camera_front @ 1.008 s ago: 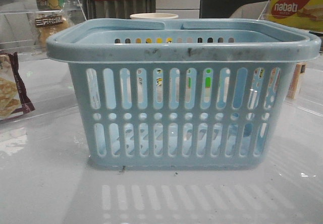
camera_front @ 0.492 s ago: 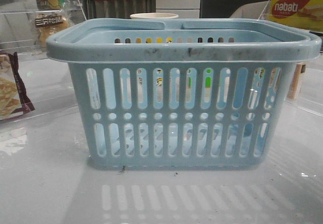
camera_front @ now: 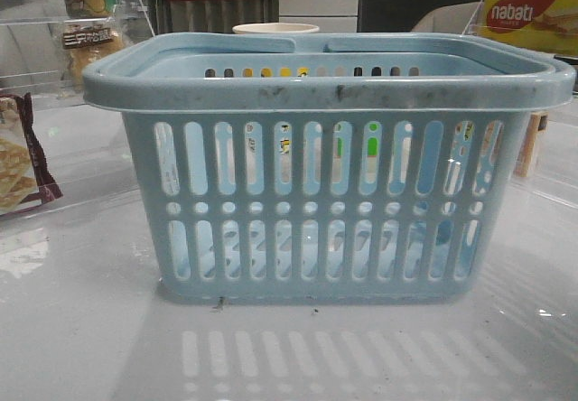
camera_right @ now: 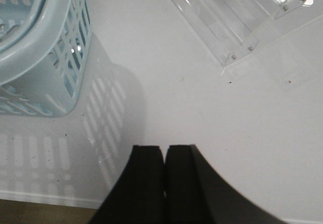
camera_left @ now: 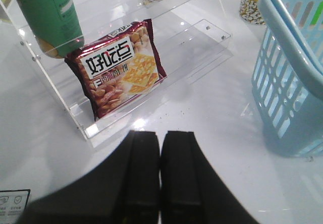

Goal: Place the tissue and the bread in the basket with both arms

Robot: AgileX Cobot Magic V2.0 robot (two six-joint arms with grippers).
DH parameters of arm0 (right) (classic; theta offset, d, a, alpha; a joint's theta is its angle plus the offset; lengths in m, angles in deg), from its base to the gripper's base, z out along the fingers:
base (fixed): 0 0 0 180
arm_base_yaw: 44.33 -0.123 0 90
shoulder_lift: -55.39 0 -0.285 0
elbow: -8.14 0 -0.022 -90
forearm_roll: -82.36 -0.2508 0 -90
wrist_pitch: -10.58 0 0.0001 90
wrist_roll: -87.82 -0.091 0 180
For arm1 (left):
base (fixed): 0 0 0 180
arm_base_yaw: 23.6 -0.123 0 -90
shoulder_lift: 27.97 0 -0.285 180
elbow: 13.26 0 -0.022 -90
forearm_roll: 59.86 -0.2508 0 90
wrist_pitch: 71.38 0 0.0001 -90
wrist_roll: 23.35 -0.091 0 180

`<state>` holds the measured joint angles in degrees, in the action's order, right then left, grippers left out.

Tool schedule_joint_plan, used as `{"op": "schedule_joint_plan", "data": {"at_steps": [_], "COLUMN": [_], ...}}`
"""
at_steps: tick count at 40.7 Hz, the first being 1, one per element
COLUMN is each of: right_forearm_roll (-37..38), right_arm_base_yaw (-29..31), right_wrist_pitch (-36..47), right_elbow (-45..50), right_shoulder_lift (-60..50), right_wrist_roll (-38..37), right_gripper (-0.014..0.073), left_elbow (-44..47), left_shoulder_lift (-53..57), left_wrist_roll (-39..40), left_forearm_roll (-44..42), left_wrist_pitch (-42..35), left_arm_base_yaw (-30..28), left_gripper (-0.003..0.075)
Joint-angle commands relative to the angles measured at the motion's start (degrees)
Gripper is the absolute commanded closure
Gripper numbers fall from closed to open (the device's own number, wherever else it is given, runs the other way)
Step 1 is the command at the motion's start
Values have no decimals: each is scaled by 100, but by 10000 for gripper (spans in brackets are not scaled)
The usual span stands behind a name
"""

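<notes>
Glossy white table (camera_front: 81,329), blue basket (camera_front: 325,202), clear shelves (camera_left: 151,82)

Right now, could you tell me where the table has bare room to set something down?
The table is bare in front of the basket. On the right, it is open between the basket and the clear acrylic rack. The left is crowded: the maroon cracker bag and green bottle fill the acrylic shelf.

Upright light-blue basket (camera_front: 325,193), wrapped bread (camera_front: 88,53) behind.
</notes>
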<state>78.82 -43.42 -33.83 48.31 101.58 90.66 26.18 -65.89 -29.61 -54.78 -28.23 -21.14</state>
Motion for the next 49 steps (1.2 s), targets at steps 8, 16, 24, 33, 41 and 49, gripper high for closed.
{"op": "schedule_joint_plan", "data": {"at_steps": [8, 16, 24, 33, 41, 49], "right_forearm_roll": [-28, 196, 222, 222, 222, 252], "right_arm_base_yaw": [38, 205, 884, 1148, 1148, 1148], "right_wrist_pitch": [447, 568, 841, 1045, 1051, 1175], "right_elbow": [-147, -313, -1061, -2196, -3361, -4229], "right_shoulder_lift": [355, 813, 1662, 2941, 4294, 5373], "right_wrist_roll": [58, -69, -125, -125, -125, -125], "right_gripper": [38, 34, 34, 34, 34, 34], "left_elbow": [-159, -159, -159, -159, -159, -159], "left_shoulder_lift": [-298, -310, -310, -310, -310, -310], "left_wrist_roll": [-2, -2, -2, -2, -2, -2], "left_forearm_roll": [73, 210, 87, 51, 51, 51], "left_wrist_pitch": [-683, -925, -1030, -1030, -1019, -1019], "left_arm_base_yaw": [21, 750, 1686, 2044, 2044, 2044], "left_gripper": [222, 227, 227, 227, 227, 227]}}
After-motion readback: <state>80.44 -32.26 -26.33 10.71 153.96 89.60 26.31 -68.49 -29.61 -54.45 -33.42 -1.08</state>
